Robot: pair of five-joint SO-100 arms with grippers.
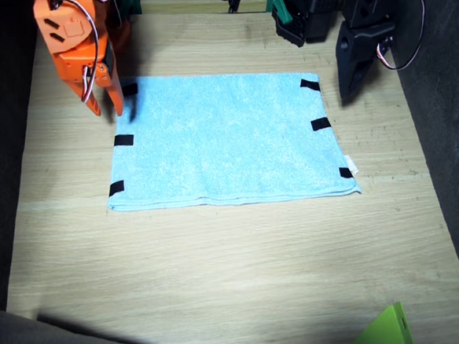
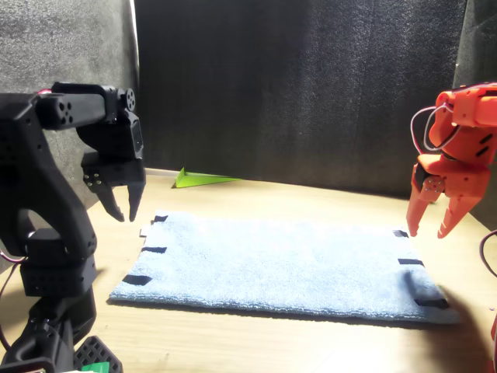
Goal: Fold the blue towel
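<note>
- The blue towel (image 1: 227, 137) lies flat on the wooden table (image 1: 220, 259), between the two arms. It already seems folded once, because a double edge shows along the side nearest the fixed camera.
- The cloth is light blue and fuzzy, with black tape marks (image 1: 123, 140) on both short edges and a small white tag (image 1: 353, 166) at one corner.
- The right gripper (image 1: 105, 102), orange, hangs above a far corner with its jaws a little apart and holds nothing.
- The left gripper (image 2: 123, 203), black, hangs above the opposite far corner, also slightly open and empty.
- I think the risk is an uneven grasp: if one gripper pinches only the upper layer, the layers may separate and the fold becomes crooked.
- If both arms do not lift together, the soft cloth may slide or bunch.
</note>
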